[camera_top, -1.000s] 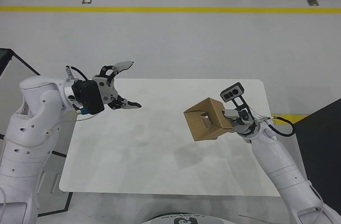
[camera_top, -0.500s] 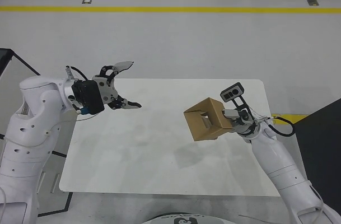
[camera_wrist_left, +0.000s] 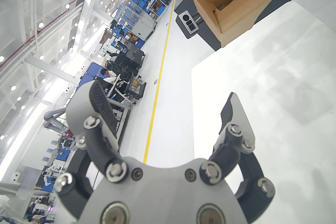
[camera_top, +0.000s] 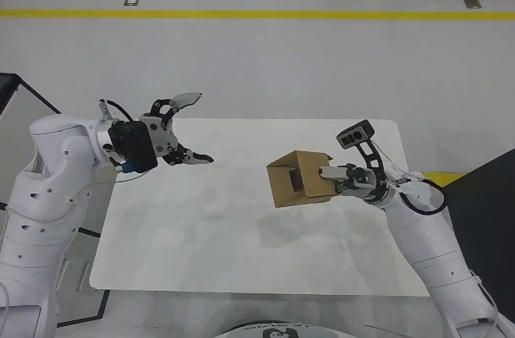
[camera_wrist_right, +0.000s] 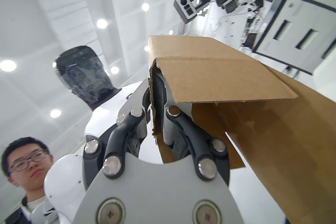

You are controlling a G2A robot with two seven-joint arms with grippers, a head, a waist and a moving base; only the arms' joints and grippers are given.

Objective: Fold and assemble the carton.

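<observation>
My right end effector (camera_top: pixel 328 173) clamps the carton (camera_top: pixel 296 179) by one edge, above the surface (camera_top: pixel 198 245). My left end effector (camera_top: pixel 203 127) spread wide, well apart. Body squared; end facing it open, closing seemingly left.

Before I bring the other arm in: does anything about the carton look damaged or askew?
Yes. The carton hangs tilted above the table, held by the right gripper, which pinches one cardboard edge. That edge looks frayed inside the grip. Seen from the left wrist view, the folded flaps inside leave a gap rather than closing flat.
</observation>
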